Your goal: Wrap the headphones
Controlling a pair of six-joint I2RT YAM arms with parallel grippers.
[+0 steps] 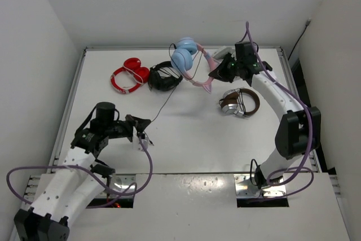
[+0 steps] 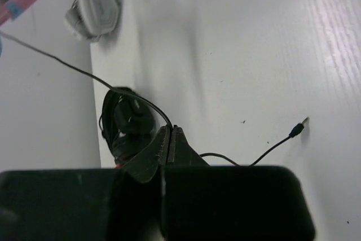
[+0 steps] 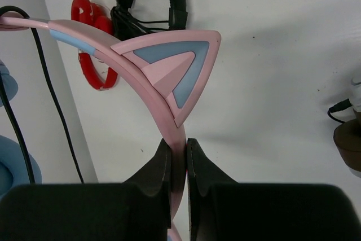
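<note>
Clamping the headband in the right gripper, steadied the headphones; pinched the cable in the left gripper, apparently for winding.

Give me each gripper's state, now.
Left gripper: shut on the thin black headphone cable.
Right gripper: shut on the thin pink cat-eared headband of the light blue headphones.

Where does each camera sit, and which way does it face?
Top external: above and behind, looking down on the table; left arm and right arm show.
Left wrist: on the left arm, facing along the left gripper, shut on the cable.
Right wrist: on the right arm, facing along the right gripper, shut on the headphones' headband.
Shared: top and right wrist both show the red pair.
</note>
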